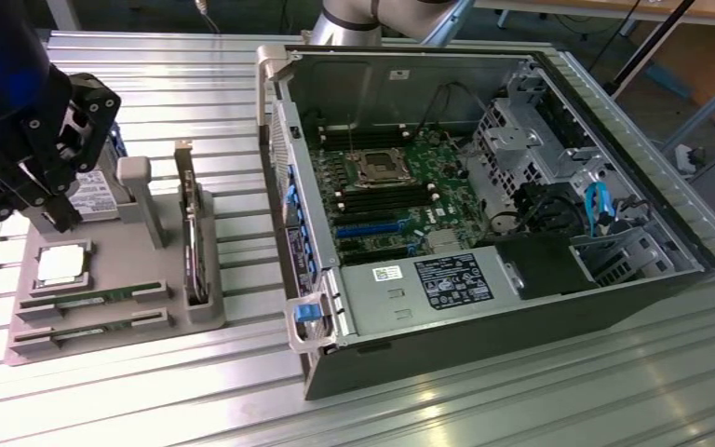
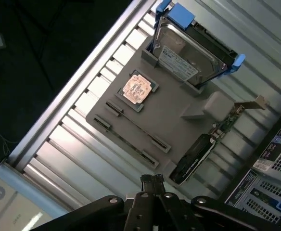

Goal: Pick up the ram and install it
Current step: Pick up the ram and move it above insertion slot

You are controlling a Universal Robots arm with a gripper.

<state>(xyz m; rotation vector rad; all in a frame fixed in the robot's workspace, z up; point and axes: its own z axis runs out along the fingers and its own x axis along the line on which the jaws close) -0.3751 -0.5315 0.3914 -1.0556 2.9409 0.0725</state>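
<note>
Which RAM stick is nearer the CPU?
The stick lying right beside the CPU. The other stick lies parallel to it, one row farther from the CPU.

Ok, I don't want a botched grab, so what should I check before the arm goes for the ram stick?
1. Gripper empty: ok, it holds nothing.
2. Jaws open for a grab: not ok, shut.
3. Both ram sticks lying in the tray: ok.
4. Gripper touching a stick: not ok, it hangs apart from them.
5. Computer case open, board exposed: ok.
6. Memory slots on the board free: ok.
</note>
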